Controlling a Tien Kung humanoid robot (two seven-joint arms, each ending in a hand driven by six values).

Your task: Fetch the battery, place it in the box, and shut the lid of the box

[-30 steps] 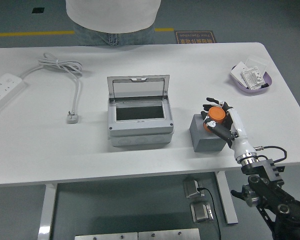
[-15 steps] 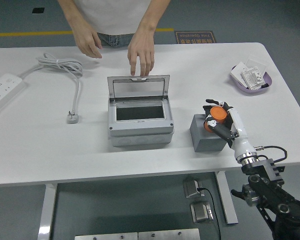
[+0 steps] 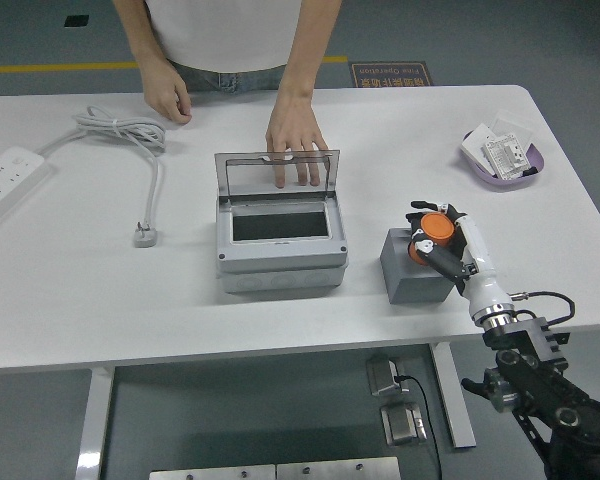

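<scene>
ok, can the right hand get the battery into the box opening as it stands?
Probably yes. The right hand grips the orange battery over the grey block; bare table lies between it and the box. The lid stands open, with a person's hand behind it.

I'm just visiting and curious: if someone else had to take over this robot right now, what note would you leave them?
Right hand: shut on the orange battery, held just above the grey block.
Left hand: not in view.
Box: mid-table, left of the block, lid standing open. A person's hand is behind the lid, its fingers seen through it; their other hand is by the white cable.
Done: battery grasped.
Left: carry it to the box, put it in, close the lid. Mind the person's hand.
</scene>
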